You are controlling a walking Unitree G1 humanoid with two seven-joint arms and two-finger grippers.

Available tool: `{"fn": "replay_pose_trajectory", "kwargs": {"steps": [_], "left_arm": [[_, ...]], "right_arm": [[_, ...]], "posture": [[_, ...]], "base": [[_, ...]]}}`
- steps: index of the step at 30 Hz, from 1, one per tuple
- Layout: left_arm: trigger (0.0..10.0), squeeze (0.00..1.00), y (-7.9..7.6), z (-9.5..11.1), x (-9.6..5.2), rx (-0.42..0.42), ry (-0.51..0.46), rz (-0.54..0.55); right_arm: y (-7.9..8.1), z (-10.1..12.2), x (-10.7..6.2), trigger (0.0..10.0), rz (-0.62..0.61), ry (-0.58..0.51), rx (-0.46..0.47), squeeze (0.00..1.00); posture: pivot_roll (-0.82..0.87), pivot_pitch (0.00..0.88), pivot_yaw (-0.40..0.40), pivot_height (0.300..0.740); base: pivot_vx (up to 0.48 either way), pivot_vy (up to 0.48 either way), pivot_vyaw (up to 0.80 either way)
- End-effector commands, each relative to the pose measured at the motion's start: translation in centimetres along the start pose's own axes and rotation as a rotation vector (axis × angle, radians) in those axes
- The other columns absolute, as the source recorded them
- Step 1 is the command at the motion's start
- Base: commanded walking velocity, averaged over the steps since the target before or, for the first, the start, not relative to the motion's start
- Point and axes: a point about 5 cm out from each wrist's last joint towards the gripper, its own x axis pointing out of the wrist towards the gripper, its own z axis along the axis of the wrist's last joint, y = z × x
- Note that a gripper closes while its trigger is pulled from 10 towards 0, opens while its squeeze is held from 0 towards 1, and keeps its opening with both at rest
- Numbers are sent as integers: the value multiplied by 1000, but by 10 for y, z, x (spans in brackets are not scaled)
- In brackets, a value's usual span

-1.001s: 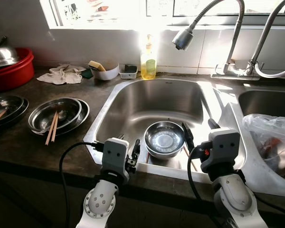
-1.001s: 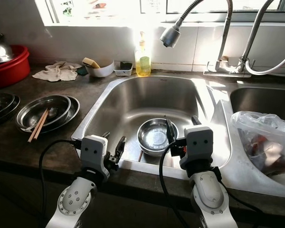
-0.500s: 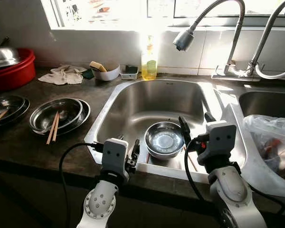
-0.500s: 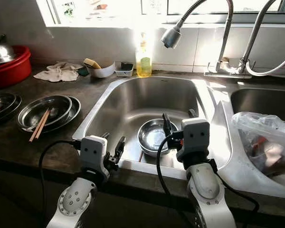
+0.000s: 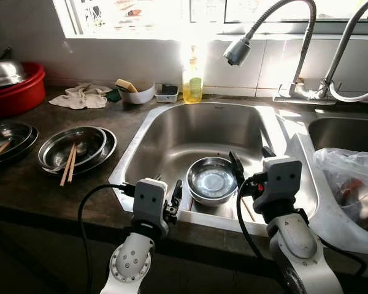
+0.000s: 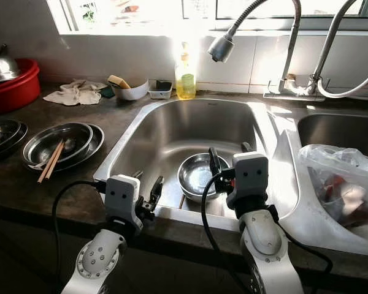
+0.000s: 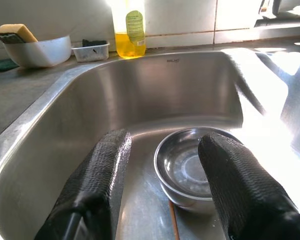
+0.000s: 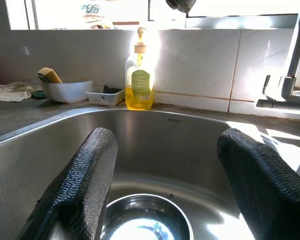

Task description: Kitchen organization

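Note:
A steel bowl (image 5: pixel 212 179) holding a little water rests on the floor of the left sink basin (image 5: pixel 190 131), with chopsticks (image 5: pixel 245 208) lying beside and under it. My left gripper (image 5: pixel 167 184) is open at the sink's front rim, just left of the bowl. In its wrist view the bowl (image 7: pixel 195 167) lies ahead between the spread fingers (image 7: pixel 105 170). My right gripper (image 5: pixel 251 158) is open above the bowl's right side. Its wrist view has the bowl (image 8: pixel 145 220) low between the black fingers (image 8: pixel 85 175).
Stacked steel plates with chopsticks (image 5: pixel 73 147) sit on the dark counter to the left, and a red basin (image 5: pixel 15 89) stands behind them. A soap bottle (image 5: pixel 192 76), white bowl with sponge (image 5: pixel 135 92) and cloth (image 5: pixel 80 96) line the back. The faucet head (image 5: pixel 238 50) hangs over the sink. A plastic bag (image 5: pixel 349 184) is at right.
My right gripper has moved forward and left over the sink, closer to the bowl. The left gripper has stayed at the front rim.

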Motion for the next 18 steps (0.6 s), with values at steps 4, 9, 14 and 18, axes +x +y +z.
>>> {"fn": "replay_pose_trajectory", "kwargs": {"steps": [4, 9, 14, 18], "left_arm": [[10000, 0, 0, 3, -1, 3, -5, 3], [10000, 0, -1, 2, -1, 4, -2, 0], [10000, 0, -1, 2, -1, 3, -1, 0], [10000, 0, -1, 1, 0, 4, 2, -1]], "right_arm": [[2, -1, 2, 10000, 5, 14, 9, 0], [3, -2, 2, 10000, 5, 17, 10, 0], [4, -2, 2, 10000, 6, 18, 13, 0], [4, -2, 2, 10000, 6, 17, 13, 0]], "posture": [[32, 15, 11, 740], [35, 17, 11, 740], [35, 18, 12, 740], [34, 19, 10, 740]], "base": [[-285, 0, 0], [-309, 0, 0], [-313, 0, 0], [-313, 0, 0]]}}
